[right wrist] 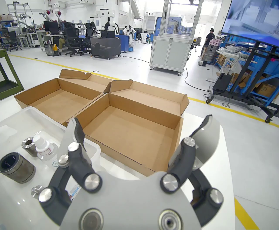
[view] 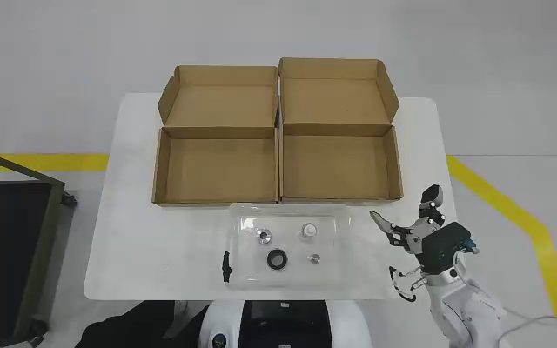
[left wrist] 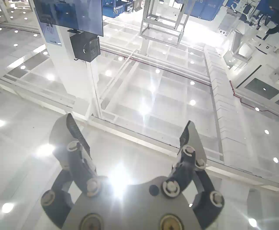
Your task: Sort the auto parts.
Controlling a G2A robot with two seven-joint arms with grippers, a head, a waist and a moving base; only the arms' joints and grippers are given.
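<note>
Holds right gripper (right wrist: pixel 141 120), fingers released and empty, just beside clear tray (view: pixel 335 242), likely staged for first pick. Points left gripper (left wrist: pixel 129 119) upward, fingers released too, out of the way. Finds auto parts (view: pixel 278 258) unsorted in tray; beyond, two open boxes (view: pixel 218 170), presumably sort bins.

I'm looking at a robotics lab, open-plan. Bkgd has other robots (right wrist: pixel 108 20), desk chairs (right wrist: pixel 72 39), an alu-frame cell (right wrist: pixel 172 50), yellow tape (right wrist: pixel 218 107) on the floor.
</note>
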